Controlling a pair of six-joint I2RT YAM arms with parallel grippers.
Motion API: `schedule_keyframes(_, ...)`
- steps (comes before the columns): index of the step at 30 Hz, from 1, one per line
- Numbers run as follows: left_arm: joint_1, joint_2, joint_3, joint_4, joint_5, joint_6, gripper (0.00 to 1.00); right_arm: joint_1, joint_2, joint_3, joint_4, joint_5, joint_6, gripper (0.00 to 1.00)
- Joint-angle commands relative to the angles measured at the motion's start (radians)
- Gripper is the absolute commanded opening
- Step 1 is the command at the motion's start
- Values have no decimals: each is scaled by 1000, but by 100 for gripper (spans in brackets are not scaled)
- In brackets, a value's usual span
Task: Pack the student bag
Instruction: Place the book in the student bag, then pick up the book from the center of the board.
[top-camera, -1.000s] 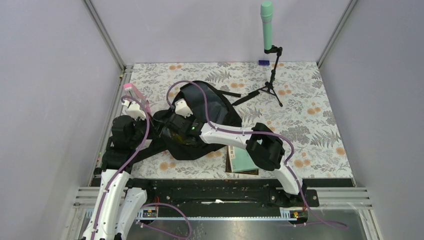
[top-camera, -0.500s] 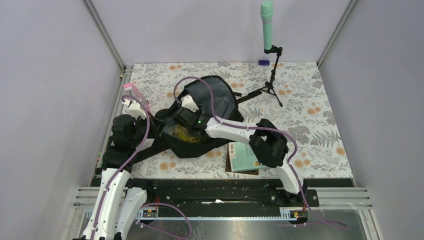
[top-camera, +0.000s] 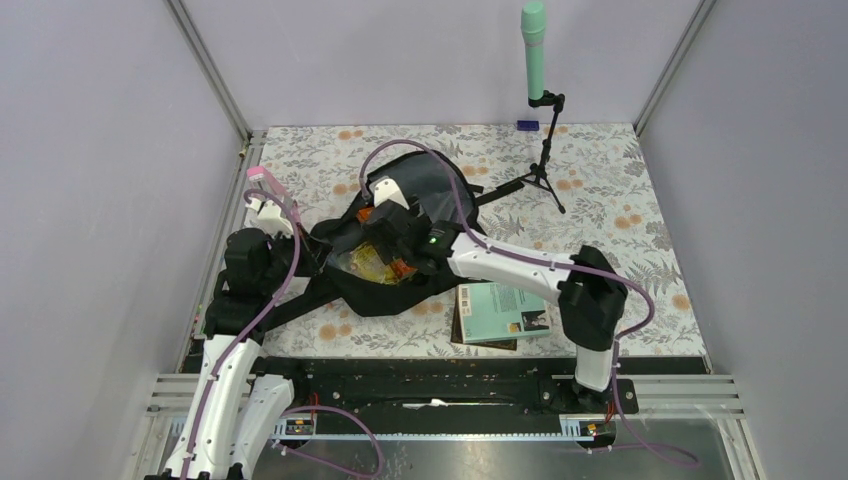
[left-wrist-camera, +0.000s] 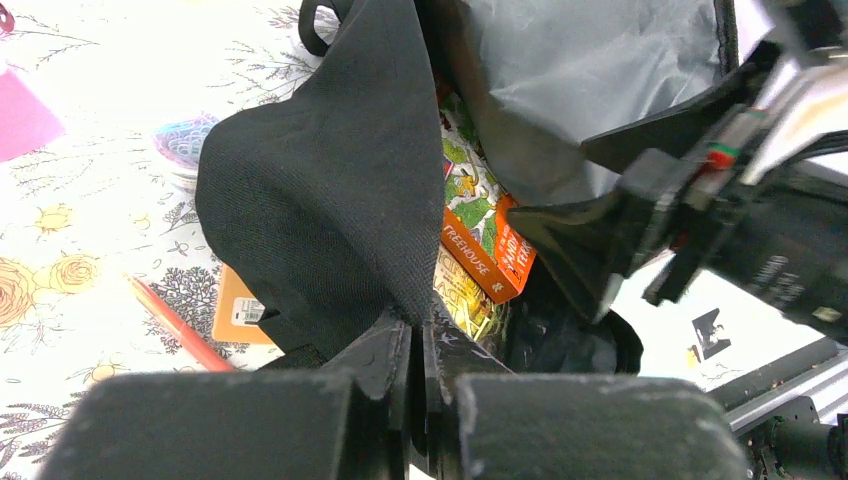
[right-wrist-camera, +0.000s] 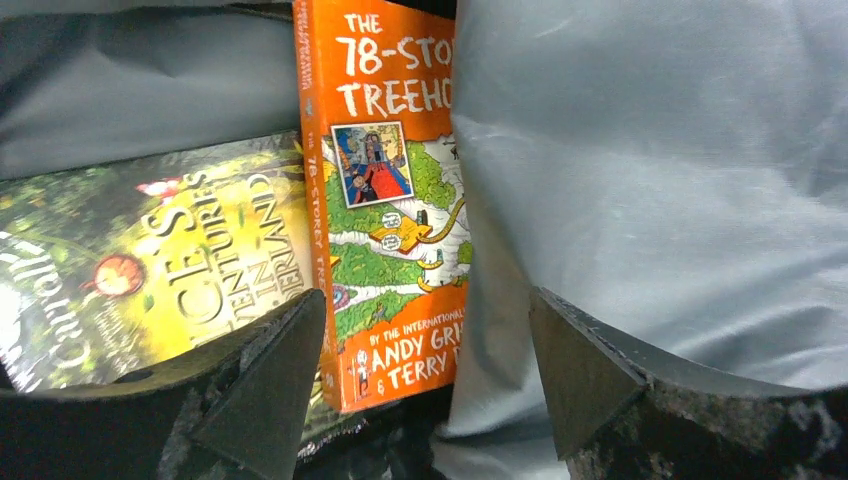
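The student bag, black with grey lining, lies open left of the table's middle. My left gripper is shut on the black edge of its opening and holds that flap up. Inside lie an orange "Treehouse" book and a green-yellow book. My right gripper stands open inside the mouth of the bag, its fingers either side of the orange book's lower end without touching it. From above, the right gripper sits over the opening and the left gripper at its left rim.
A teal book lies near the front edge on a brown one. A green microphone on a tripod stands at the back. Beside the bag lie a red pencil and a tan card.
My right gripper has opened and let go of the orange book, which now lies in the bag. The right arm rose and uncovered more of the teal book. The left gripper has stayed put.
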Motion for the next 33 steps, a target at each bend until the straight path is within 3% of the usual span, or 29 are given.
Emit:
schedule_keyframes(1,-1,-8,25,157,37,-9,0,18,-124,-44,43,-36,-75,82)
schedule_keyframes(9,-1,1,23,158,31,-9,0,21,-354,-226,88,-76,-40,84)
schedule_keyframes(16,-1,-4,28,145,20,-4,0,0,-545,-392,-12,-14,-6,93)
schedule_keyframes(23,-1,-1,29,145,18,-2,0,-135,-762,-599,-97,-58,131,98)
schedule_keyframes(33,-1,2,28,147,24,-5,0,-527,-950,-843,-176,-387,267,100)
